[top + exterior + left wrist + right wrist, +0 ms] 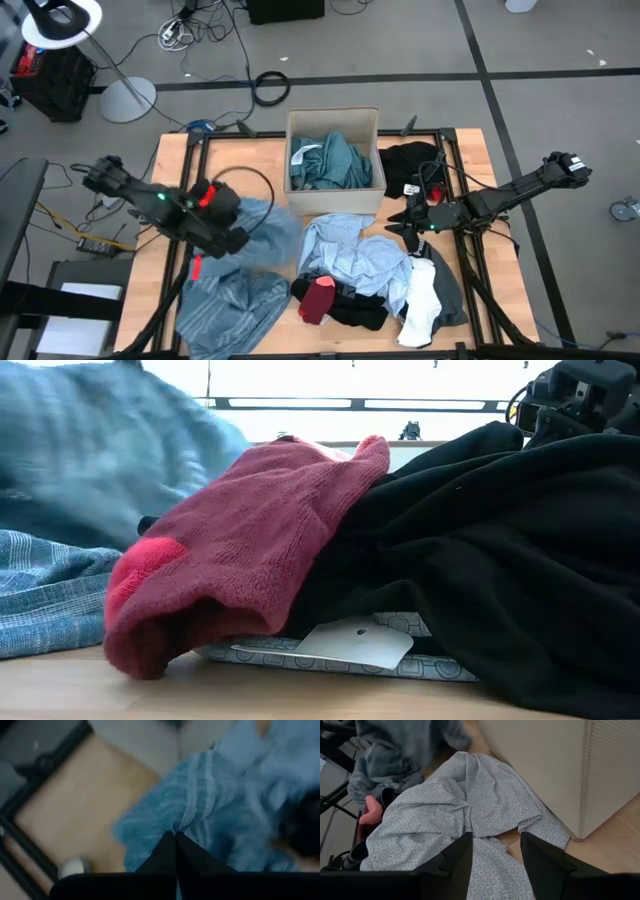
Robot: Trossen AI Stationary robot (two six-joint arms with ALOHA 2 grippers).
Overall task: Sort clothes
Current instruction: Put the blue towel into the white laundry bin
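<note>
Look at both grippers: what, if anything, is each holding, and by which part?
The left gripper is shut on a bunched fold of the blue-grey striped garment. The right gripper is open above the light patterned garment, holding nothing.
</note>
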